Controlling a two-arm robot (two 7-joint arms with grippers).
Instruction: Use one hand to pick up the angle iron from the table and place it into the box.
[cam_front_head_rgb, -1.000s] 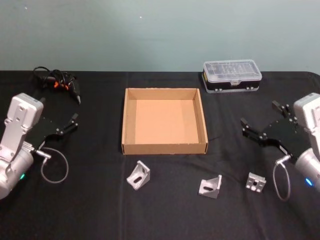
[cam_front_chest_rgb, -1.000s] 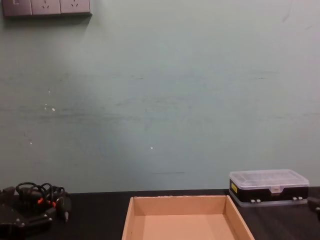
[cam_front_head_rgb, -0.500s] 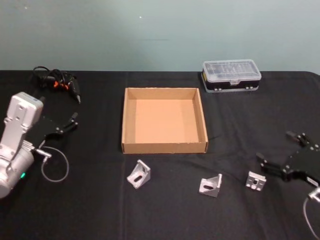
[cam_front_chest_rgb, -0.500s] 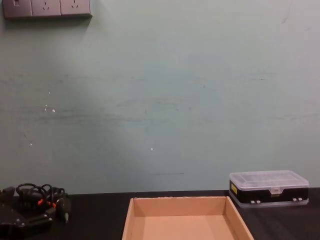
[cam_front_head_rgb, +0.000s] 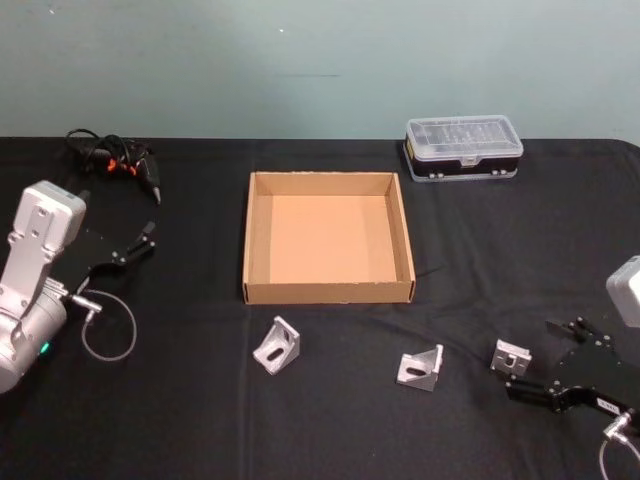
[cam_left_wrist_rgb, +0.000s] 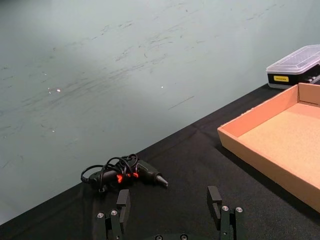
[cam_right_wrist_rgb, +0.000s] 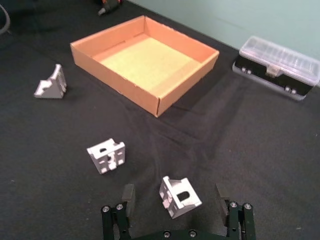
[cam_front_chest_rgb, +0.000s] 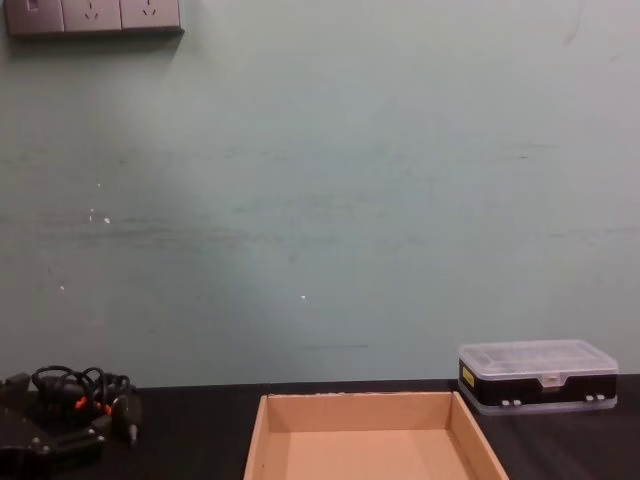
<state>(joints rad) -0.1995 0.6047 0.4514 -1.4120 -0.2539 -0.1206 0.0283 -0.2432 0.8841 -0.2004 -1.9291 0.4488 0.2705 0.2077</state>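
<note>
Your right gripper (cam_front_head_rgb: 534, 358) has dropped toward the table in the past second. The nearest angle iron (cam_right_wrist_rgb: 179, 196) now sits on the table (cam_front_head_rgb: 200, 420) just ahead of it, between its spread, empty fingers (cam_right_wrist_rgb: 128, 193). The approach looks nearly complete, and closing on the piece is the likely next step. The box (cam_front_head_rgb: 328, 293) lies ahead and to that gripper's left, nothing in it yet. Two more angle irons (cam_front_head_rgb: 277, 346) rest farther left. Your left gripper (cam_left_wrist_rgb: 168, 196), fingers also spread, waits well apart.
</note>
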